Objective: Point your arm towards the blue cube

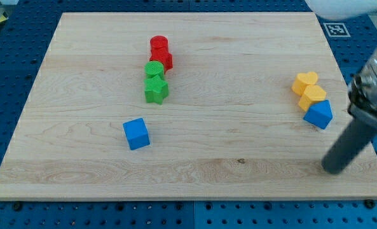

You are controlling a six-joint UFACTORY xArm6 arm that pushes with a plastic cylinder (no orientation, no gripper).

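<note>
- The blue cube point(136, 133) sits alone left of the board's centre, toward the view's bottom, nothing touching it.
- Just up and right of it, a column of four: a green star-shaped block point(156, 90) at the foot, a green cylinder point(154, 69) touching it, then a red block point(163, 60) and a red cylinder point(159, 44) at the top.
- Over to the view's right, two yellow blocks: a heart shape point(306, 82) and another yellow block point(313, 97) pressed against it.
- A second blue block point(319, 114), wedge-like, touches that lower yellow one.
- My tip point(334, 170) rests on the wooden board point(239, 159) far right, below the blue wedge and well apart from the blue cube.
- No jaws here, just a plain rod.
</note>
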